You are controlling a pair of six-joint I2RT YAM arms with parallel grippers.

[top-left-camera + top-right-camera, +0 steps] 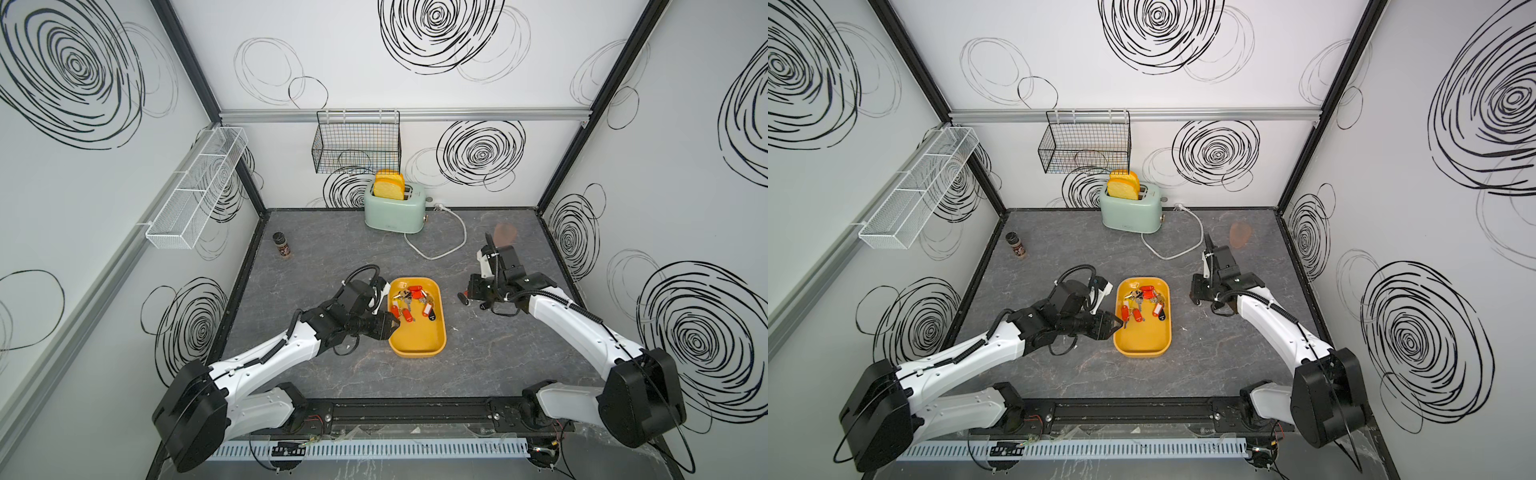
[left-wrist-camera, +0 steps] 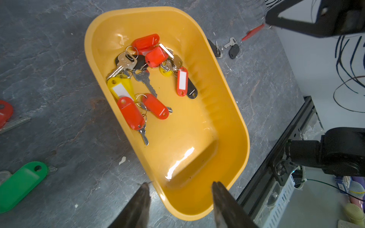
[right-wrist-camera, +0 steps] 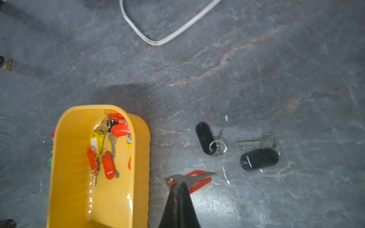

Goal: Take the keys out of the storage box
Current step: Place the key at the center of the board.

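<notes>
Nearest, the left arm [image 1: 270, 353] is extended to the storage box [image 1: 417, 338], which is set lengthwise on the grey counter [image 1: 332, 249]. The left jaws are held apart astride the box's left wall at its near half. In the left wrist view, one is seen over the counter just outside the wall and one over the box's bare near end.

The keys [image 2: 146, 79] are heaped in the far half of the box, their rings tangled, with red, yellow and black tags. Just left of the box, a green tag [image 2: 21, 183] and a red-tagged key [image 2: 5, 114] are laid on the counter.

Right of the box, the right arm [image 1: 573, 316] is lowered, its jaws clenched. Their tips are met at a silver key on a red tag [image 3: 199, 174]; whether it is pinched or merely lies beneath cannot be told. Farther right of the box, two black-tagged keys [image 3: 204, 138] [image 3: 258, 159] are laid on the counter.

Beyond the box to the left, a spice jar [image 1: 280, 245] is stood. Straight beyond the box, a mint toaster [image 1: 395, 208] is loaded with bread slices [image 1: 388, 187], and its cord [image 1: 453, 241] is looped over the counter. A black wire basket [image 1: 357, 143] and a white mesh shelf [image 1: 199, 187] are hung on the walls.
</notes>
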